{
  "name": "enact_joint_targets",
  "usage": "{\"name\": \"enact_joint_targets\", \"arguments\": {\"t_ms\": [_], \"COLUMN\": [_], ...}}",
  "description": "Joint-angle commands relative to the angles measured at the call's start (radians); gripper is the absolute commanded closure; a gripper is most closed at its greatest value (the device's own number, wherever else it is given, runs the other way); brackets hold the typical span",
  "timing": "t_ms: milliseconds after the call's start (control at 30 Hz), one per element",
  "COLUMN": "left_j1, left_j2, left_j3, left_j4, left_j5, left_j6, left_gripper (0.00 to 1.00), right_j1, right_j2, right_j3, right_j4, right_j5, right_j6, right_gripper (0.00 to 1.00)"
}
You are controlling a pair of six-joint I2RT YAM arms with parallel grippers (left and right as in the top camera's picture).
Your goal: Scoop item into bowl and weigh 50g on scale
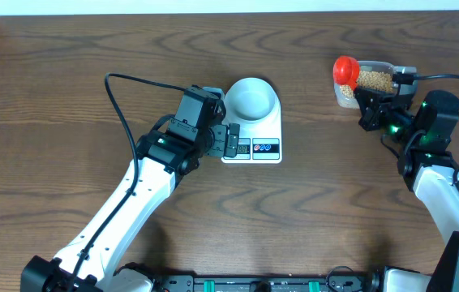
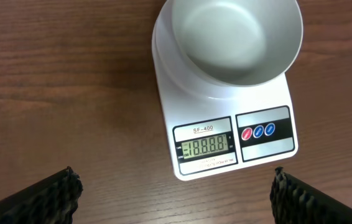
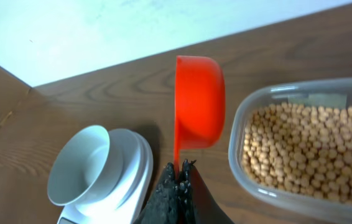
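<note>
Pale bowl (image 2: 238, 37) sits empty on the scale (image 2: 226, 106), whose display is lit. Left gripper (image 2: 175, 173) hangs over the scale's button end, its jaws spread wide with nothing between them. Right gripper (image 3: 179, 171) is clenched on the handle of the red scoop (image 3: 199, 102), held just beside the clear tub (image 3: 235, 146) of beans (image 3: 300, 149).
</note>
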Motion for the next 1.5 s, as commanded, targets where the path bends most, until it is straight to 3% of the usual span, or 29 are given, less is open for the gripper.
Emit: {"name": "enact_joint_targets", "arguments": {"t_ms": [0,133,433,600,1467], "left_j1": [0.003,0.015,0.161,0.209,0.208], "left_j2": [0.004,-0.005,-0.074,-0.111,-0.101], "left_j3": [0.013,0.019,0.079,0.079,0.079], "left_j4": [-0.018,-0.049,-0.248,-0.242,-0.191], "left_j5": [0.011,0.146,0.393,0.411,0.422], "left_j6": [0.157,0.346,0.578,0.586,0.644], "left_gripper": [0.01,0.01,0.01,0.01,0.00], "right_j1": [0.003,0.003,0.020,0.020,0.020], "right_j2": [0.005,0.005,0.005,0.005,0.005], "right_j3": [0.010,0.010,0.010,0.010,0.010], "right_j4": [0.032,0.056,0.056,0.056,0.056], "right_j5": [0.002,0.001,0.002,0.002,0.002], "right_j6": [-0.016,-0.016,-0.017,-0.017,-0.016], "right_gripper": [0.99,0.99,0.99,0.99,0.99]}}
